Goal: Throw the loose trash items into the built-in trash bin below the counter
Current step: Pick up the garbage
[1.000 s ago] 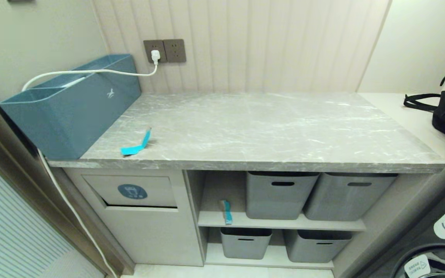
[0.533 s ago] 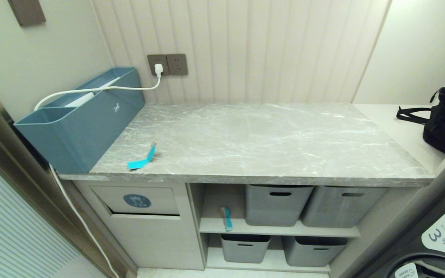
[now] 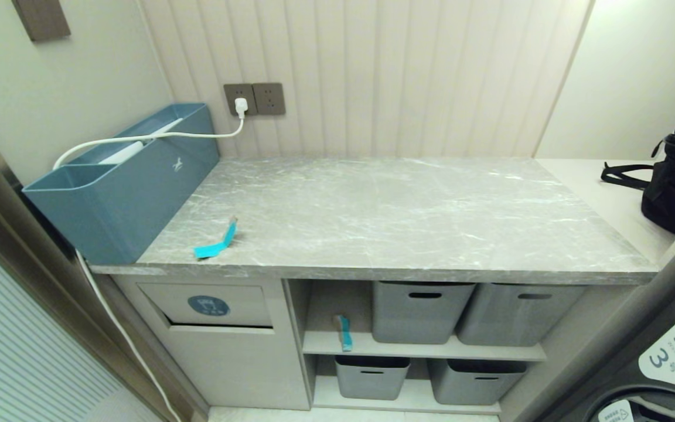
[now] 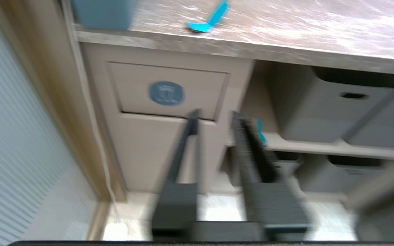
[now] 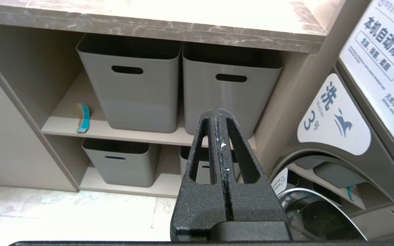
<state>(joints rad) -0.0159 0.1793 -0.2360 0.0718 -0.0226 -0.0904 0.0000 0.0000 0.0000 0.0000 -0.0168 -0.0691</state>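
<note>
Two teal strips are lying apart: the counter [image 3: 408,217] is bearing the bent strip [image 4: 208,19] above and beyond the parted, empty left gripper [image 4: 214,118], facing the built-in trash bin [image 4: 167,91]; the shelf strip [image 5: 83,118] is sitting left of the closed right gripper [image 5: 218,118].

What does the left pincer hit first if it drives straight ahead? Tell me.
Probably the built-in trash bin, around the lower corner of its flap. The left pincer is open and points at that cabinet front with nothing visible between. Depth is hard to judge.
</note>
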